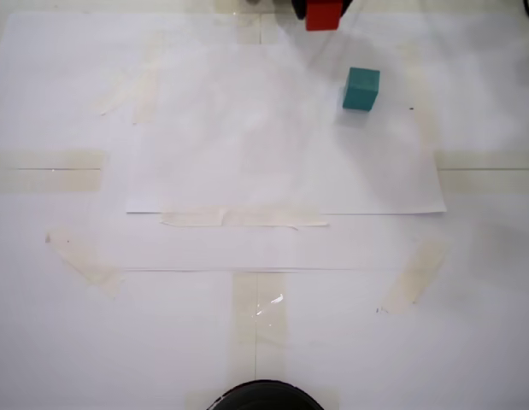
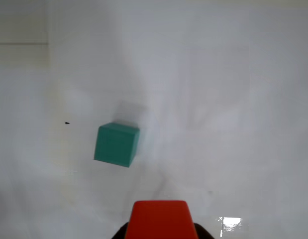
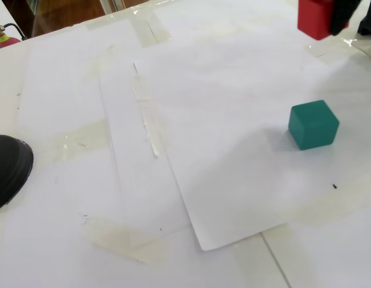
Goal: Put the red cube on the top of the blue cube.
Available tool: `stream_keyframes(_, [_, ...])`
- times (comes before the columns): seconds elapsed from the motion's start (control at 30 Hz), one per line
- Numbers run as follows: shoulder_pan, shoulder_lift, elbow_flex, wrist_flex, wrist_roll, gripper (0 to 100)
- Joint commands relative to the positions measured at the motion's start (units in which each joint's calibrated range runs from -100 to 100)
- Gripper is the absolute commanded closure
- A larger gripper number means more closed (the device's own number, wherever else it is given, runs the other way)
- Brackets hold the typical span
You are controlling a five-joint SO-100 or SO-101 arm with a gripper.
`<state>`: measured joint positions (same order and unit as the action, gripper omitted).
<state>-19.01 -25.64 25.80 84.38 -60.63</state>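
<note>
The red cube (image 1: 323, 14) is held off the table at the far edge of a fixed view, with my gripper (image 1: 322, 8) shut on it. Dark jaw parts show beside the red cube (image 3: 314, 18) in another fixed view. In the wrist view the red cube (image 2: 160, 219) fills the bottom centre, with the dark jaws just visible on either side of it. The blue cube (image 1: 361, 89), teal in colour, rests alone on the white paper, a little nearer the camera than the red cube and to its right. The blue cube (image 2: 116, 144) lies ahead and left of the held cube in the wrist view.
White paper sheets (image 1: 281, 145) are taped flat to the table with pale tape strips (image 1: 243, 217). A black rounded object (image 1: 264, 397) sits at the near edge. A small red item (image 3: 5, 41) shows beyond the table's top-left corner.
</note>
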Motion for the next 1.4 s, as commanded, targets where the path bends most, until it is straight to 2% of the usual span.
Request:
stream_keyframes(0.0, [-3.02, -1.83, -0.16, -2.81, -1.86, 95])
stream_keyframes(0.67, [-9.84, 5.47, 2.93, -12.76, -6.45, 96])
stream_keyframes(1.03, [-8.55, 13.28, 3.75, -21.73, -5.27, 96])
stream_keyframes(1.37, [-6.58, 16.11, 3.66, -25.31, -3.96, 96])
